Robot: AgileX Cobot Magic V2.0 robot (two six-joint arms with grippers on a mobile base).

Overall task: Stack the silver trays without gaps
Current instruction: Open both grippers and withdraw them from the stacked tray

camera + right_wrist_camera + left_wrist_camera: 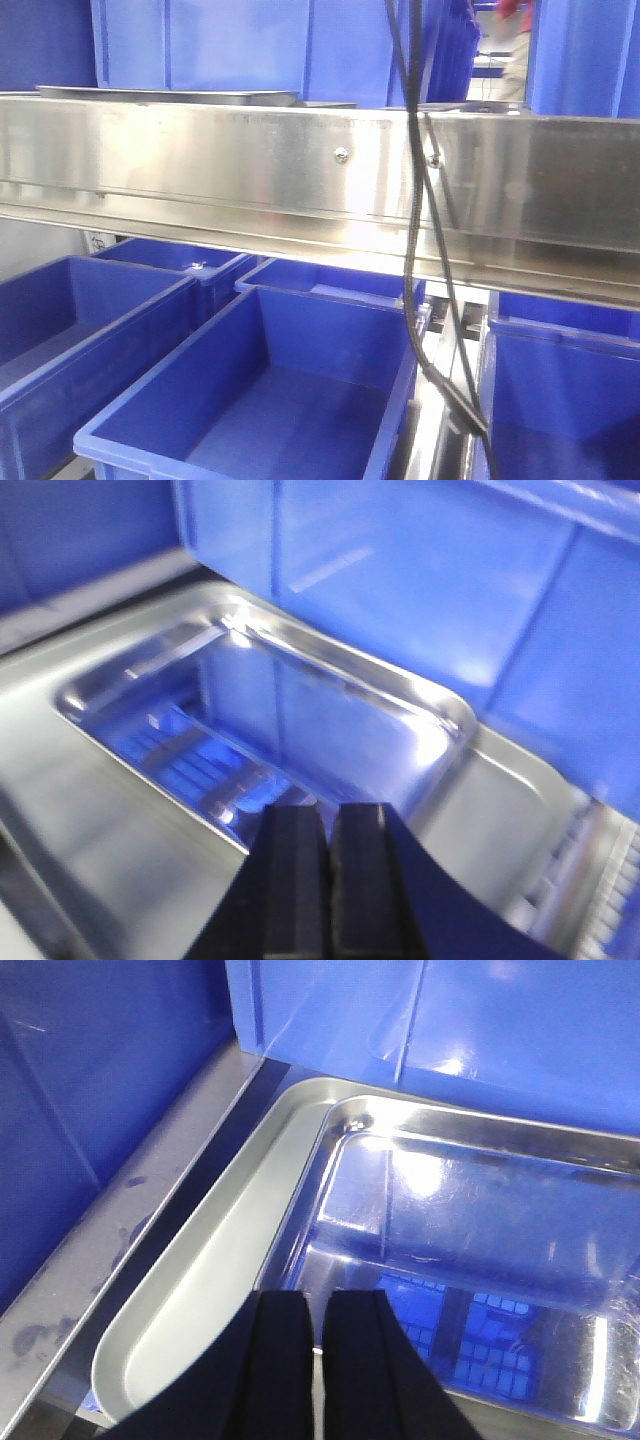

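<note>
Up on the steel shelf rail (300, 170), blue bins (270, 45) behind, the silver trays (480, 1210) sit nested but offset (lower one juts left). Left gripper (317, 1360) and right gripper (328, 880) hover clenched, empty. Black cables (415, 250) dangle across.

Left end effector (318, 1360): matte black flat fingers; right end effector (325, 880) alike; black cables (412, 200).

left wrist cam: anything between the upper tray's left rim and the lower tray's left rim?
Nothing. In the left wrist view only a bare strip of the lower tray's floor shows between it and the upper tray, offset rightward.
</note>
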